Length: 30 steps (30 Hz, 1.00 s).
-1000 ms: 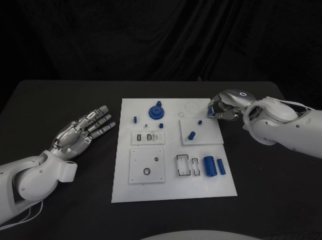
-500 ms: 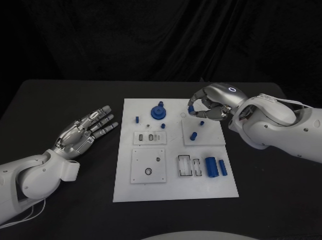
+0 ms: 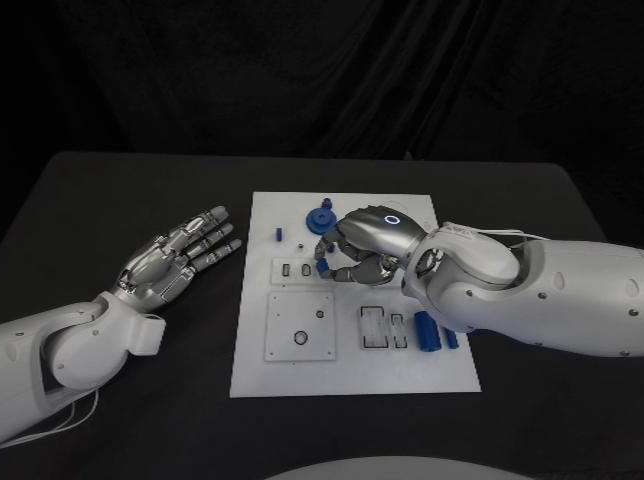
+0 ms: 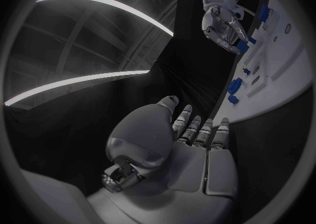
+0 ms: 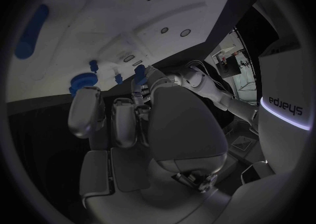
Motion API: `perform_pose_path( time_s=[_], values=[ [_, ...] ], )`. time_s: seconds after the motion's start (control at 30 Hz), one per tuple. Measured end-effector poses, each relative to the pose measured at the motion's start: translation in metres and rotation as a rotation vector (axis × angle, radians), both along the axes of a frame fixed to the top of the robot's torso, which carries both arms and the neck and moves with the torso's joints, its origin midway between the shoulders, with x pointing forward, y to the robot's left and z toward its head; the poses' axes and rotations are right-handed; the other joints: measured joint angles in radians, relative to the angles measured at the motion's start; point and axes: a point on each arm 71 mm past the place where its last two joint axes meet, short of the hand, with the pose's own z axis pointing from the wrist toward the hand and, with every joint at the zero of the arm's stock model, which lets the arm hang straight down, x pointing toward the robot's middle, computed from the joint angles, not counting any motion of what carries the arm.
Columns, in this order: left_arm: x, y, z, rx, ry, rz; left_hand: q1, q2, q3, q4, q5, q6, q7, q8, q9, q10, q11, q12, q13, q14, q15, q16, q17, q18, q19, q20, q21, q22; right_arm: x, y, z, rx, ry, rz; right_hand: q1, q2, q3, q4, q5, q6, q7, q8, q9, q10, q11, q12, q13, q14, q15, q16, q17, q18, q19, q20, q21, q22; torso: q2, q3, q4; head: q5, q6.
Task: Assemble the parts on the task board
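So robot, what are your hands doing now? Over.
Left hand open beside the white board. Right hand over the board, fingers pinching a small blue piece. Nothing blocking.

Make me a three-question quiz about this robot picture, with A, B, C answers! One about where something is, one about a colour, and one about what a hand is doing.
1. Where is the right hand?
A. Over the white board
B. Off the table's far edge
C. Resting beside the left hand

2. What colour are the small parts on the board?
A. Red
B. Blue
C. Yellow

3. How is the left hand?
A. Gripping a part
B. Curled in a fist
C. Open and holding nothing

Answers: 1 A, the head view shows it above the board's middle. 2 B, the pieces look blue against the white. 3 C, its fingers are stretched apart beside the board, palm bare.
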Motion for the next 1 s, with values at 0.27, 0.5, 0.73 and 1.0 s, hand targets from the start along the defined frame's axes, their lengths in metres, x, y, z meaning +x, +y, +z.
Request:
perform_pose_path(
  time_s=[0.27, 0.5, 0.73, 1.0],
  values=[
    [0.000, -0.001, 0.000, 0.000, 0.001, -0.003, 0.000, 0.000, 0.000, 0.000, 0.000, 0.000, 0.000, 0.000, 0.000, 0.000, 0.000, 0.000, 0.000, 0.000, 0.000, 0.000, 0.000, 0.000, 0.000, 0.000, 0.000, 0.000, 0.004, 0.008, -0.012, -0.050, -0.006, -0.013, 0.000, 0.000, 0.000, 0.000, 0.000, -0.002, 0.002, -0.004, 0.006, 0.001, 0.013, 0.000, 0.000, 0.001, 0.006, 0.000, 0.000, 0.000, 0.000, 0.000, -0.006, 0.000, 0.000, 0.0010, -0.0030, 0.008, -0.010],
    [0.001, -0.004, 0.000, -0.001, 0.002, -0.007, -0.010, -0.001, 0.003, -0.003, 0.000, 0.000, 0.000, 0.000, 0.001, 0.000, 0.000, 0.000, 0.000, 0.004, 0.004, 0.005, 0.000, 0.000, 0.000, 0.000, 0.000, 0.000, 0.004, 0.013, -0.015, -0.070, -0.008, -0.017, 0.000, 0.000, -0.003, -0.003, 0.000, -0.008, 0.007, -0.009, 0.019, -0.002, 0.016, 0.000, 0.000, 0.000, 0.007, 0.000, 0.000, 0.000, 0.000, 0.000, -0.006, 0.000, 0.002, 0.0017, -0.0008, 0.001, -0.013],
    [0.001, -0.004, -0.001, -0.001, 0.003, -0.009, -0.010, -0.001, 0.003, -0.003, 0.000, 0.000, 0.000, 0.000, 0.001, 0.000, 0.000, 0.000, 0.000, 0.004, 0.004, 0.005, 0.000, 0.000, 0.000, 0.000, 0.000, 0.000, 0.005, 0.013, -0.015, -0.081, -0.013, -0.030, 0.000, 0.000, -0.003, -0.003, 0.009, -0.009, 0.009, -0.011, 0.019, -0.001, 0.017, 0.000, 0.000, 0.001, 0.008, 0.000, 0.000, 0.000, 0.004, 0.004, -0.006, 0.000, 0.004, 0.0016, 0.0006, 0.000, -0.012],
    [0.001, -0.004, -0.001, 0.000, 0.004, -0.010, -0.010, -0.001, 0.003, -0.003, 0.000, 0.000, 0.000, 0.000, 0.001, 0.000, 0.000, 0.000, 0.000, 0.004, 0.004, 0.005, 0.000, 0.000, 0.000, 0.000, 0.000, 0.000, 0.007, 0.006, -0.016, -0.093, -0.024, -0.057, 0.000, 0.000, 0.006, -0.011, 0.031, -0.011, 0.011, -0.014, 0.023, -0.003, 0.022, 0.004, 0.000, -0.001, 0.014, 0.000, 0.000, 0.000, 0.004, 0.004, -0.010, 0.000, 0.003, 0.0019, -0.0033, 0.006, -0.012]
  ],
)
